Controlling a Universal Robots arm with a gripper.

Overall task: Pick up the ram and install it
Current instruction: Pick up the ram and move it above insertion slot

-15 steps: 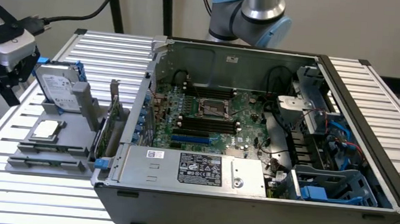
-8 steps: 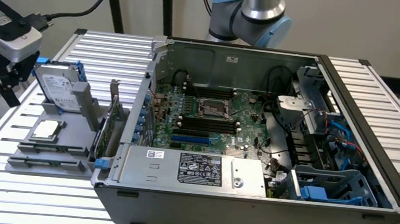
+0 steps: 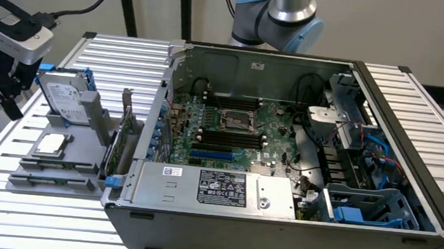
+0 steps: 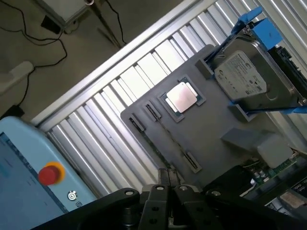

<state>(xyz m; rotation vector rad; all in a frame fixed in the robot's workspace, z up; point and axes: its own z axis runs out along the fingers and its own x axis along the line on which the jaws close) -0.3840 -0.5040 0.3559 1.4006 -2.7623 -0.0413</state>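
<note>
The long, thin green ram stick (image 4: 173, 143) is, we judge, the dark strip standing edge-up in the flat grey plastic tray (image 3: 80, 176) at the exterior view's lower left, probably so it can be pinched from above. We count two narrow slotted holders, one square silver processor (image 3: 51, 144) and one silver hard drive (image 3: 63, 100) there, beside one open grey computer case (image 3: 277, 226). The black claw (image 4: 168, 181) hovers above the tray, pinched shut on nothing.
</note>
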